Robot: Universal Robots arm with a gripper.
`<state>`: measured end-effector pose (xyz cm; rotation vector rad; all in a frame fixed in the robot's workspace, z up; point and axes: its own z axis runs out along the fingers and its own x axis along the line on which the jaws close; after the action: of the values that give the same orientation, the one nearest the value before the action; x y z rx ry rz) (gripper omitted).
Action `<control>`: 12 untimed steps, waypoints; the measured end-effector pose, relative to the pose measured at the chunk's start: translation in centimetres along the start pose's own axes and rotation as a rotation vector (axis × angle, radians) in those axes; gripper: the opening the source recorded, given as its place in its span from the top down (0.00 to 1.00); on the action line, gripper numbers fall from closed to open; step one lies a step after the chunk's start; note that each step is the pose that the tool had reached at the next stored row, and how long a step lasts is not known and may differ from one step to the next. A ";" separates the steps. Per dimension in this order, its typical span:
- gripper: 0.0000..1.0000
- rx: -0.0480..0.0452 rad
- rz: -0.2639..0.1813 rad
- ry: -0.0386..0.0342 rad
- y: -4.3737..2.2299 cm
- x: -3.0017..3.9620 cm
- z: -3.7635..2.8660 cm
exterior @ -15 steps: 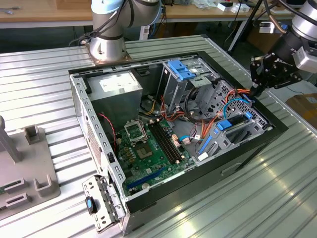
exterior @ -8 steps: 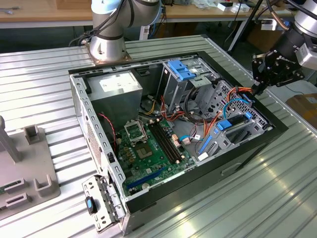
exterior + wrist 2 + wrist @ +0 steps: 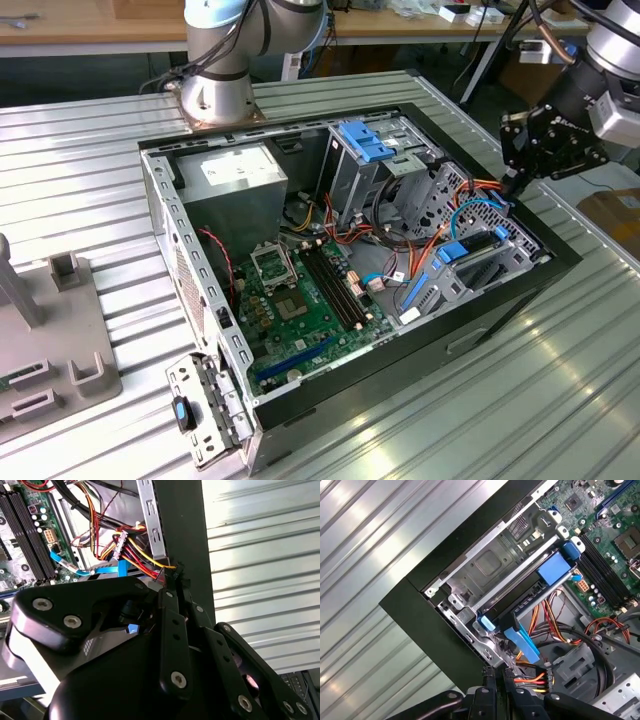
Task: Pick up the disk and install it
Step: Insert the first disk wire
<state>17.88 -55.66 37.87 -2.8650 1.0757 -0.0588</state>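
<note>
Gripper (image 3: pixel 514 183) hangs at the exterior view's right, over the case (image 3: pixel 450 345) edge. Its fingers are pinched almost together with a power-cable connector between them. The disk (image 3: pixel 530 600) sits in its bay inside the case, near the fingertips. The tips hover just beside the other cables (image 3: pixel 535 677). Dropping here could snag them, or push the disk crooked in its rails.

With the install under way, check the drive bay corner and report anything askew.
The disk appears slanted in its bay at the case corner rather than flat, so it may not be fully seated. The gripper hangs just beside it, by the power cables.
</note>
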 end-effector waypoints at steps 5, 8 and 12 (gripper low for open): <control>0.83 -0.0002 0.023 0.0021 0.12 -0.12 0.08; 0.83 -0.0006 0.076 0.0069 0.13 -0.13 0.14; 0.83 -0.0013 0.154 0.0138 0.14 -0.13 0.22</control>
<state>17.71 -55.66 37.63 -2.7761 1.2953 -0.0683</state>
